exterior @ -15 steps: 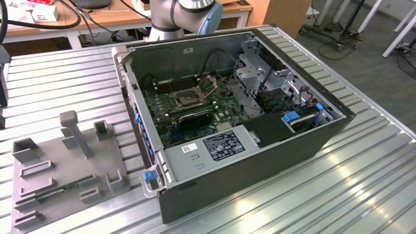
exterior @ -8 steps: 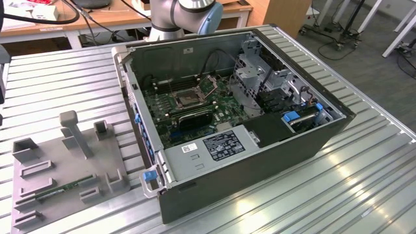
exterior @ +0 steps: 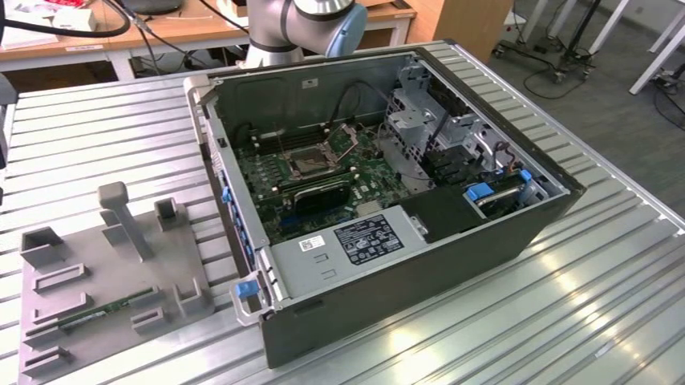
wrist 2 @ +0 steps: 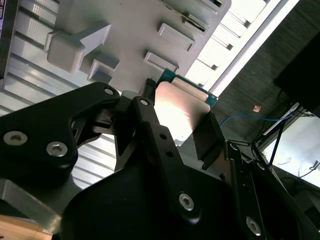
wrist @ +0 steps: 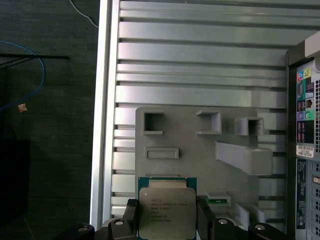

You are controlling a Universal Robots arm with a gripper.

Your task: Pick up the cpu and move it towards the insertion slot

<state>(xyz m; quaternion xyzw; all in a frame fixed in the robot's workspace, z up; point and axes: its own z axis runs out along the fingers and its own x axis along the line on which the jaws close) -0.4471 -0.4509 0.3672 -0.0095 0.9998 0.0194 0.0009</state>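
Silvery on top with a green rim, the cpu (wrist: 167, 207) is clamped between the gripper's (wrist: 167, 222) black fingers (wrist: 202, 212), over the grey fixture tray (wrist: 200, 145) on the slatted metal table (wrist: 200, 55). In the exterior view the insertion slot (exterior: 310, 160) lies open inside the computer case (exterior: 428, 273), well apart from that tray
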